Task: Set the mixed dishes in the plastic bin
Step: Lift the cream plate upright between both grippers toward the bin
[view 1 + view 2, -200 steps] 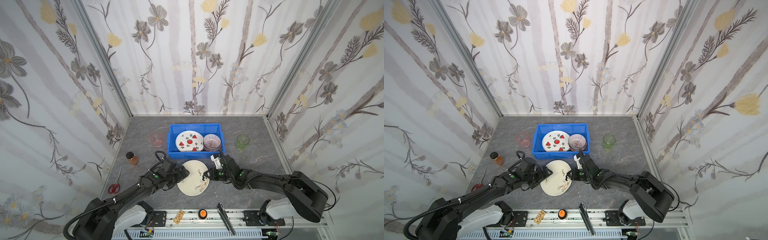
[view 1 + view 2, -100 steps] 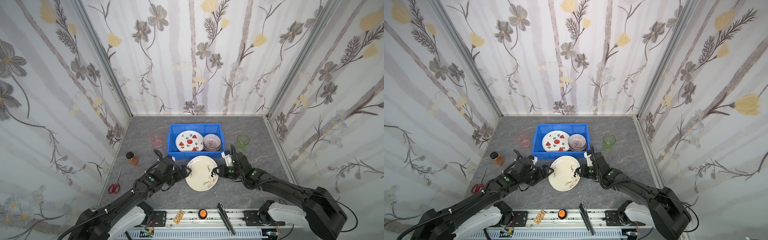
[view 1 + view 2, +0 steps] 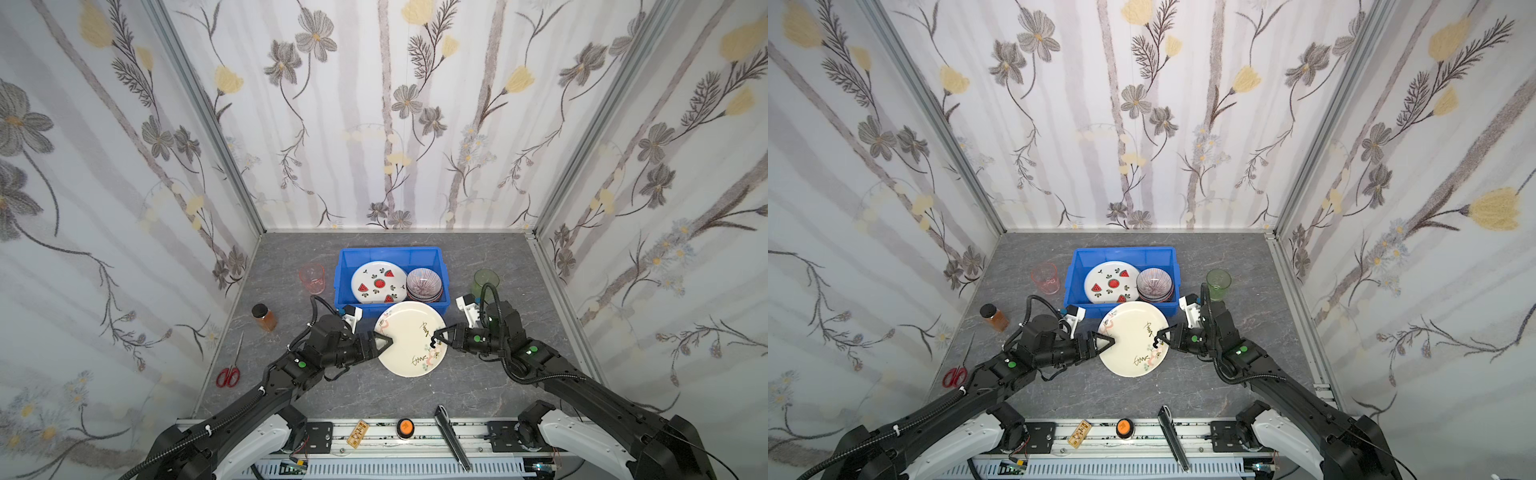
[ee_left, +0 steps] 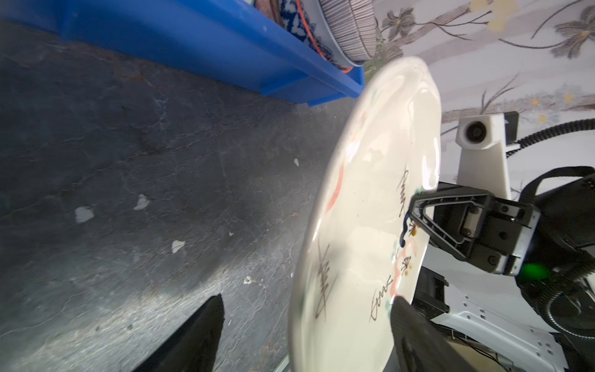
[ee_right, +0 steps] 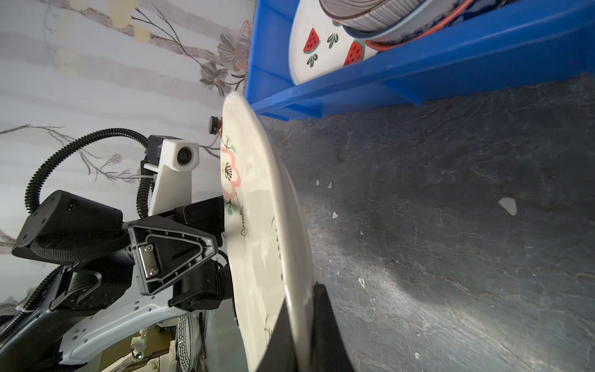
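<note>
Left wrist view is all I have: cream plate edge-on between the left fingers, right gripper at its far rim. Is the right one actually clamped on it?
Observer: Yes. The right wrist view shows the right gripper shut on the cream plate, a finger on each face of the rim.
Operator: What's in the bin besides bowls?
Observer: A watermelon plate, next to the stacked bowls inside the blue bin.
Operator: Dishes not yet in?
Observer: Both top views show a pink tumbler and a green tumbler upright on the table, either side of the bin.
</note>
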### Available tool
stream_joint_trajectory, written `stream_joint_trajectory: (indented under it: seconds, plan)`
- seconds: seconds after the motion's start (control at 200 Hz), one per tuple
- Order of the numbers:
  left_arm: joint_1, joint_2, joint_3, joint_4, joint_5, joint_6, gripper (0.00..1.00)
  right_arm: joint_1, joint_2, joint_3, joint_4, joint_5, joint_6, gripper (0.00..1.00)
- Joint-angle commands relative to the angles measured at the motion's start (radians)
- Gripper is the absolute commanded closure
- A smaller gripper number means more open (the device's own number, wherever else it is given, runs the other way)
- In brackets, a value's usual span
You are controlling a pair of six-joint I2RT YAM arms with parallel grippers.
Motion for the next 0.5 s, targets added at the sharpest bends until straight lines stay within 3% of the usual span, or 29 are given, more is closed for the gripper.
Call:
stream_joint_trajectory:
  seconds: [0.0,0.29,0.495]
  plan:
    - [0.003,-0.008,-0.028,0.19,0.062,-0.077,0.24,-0.004,-0.007,0.016,0.08,-0.056,0.022,1.0]
    - [0.008,-0.028,-0.037,0.216,0.046,-0.114,0.59,-0.013,0.009,0.015,0.109,-0.064,0.027,1.0]
    - [0.009,-0.023,-0.039,0.219,0.042,-0.118,0.76,-0.015,0.027,0.018,0.132,-0.075,0.031,1.0]
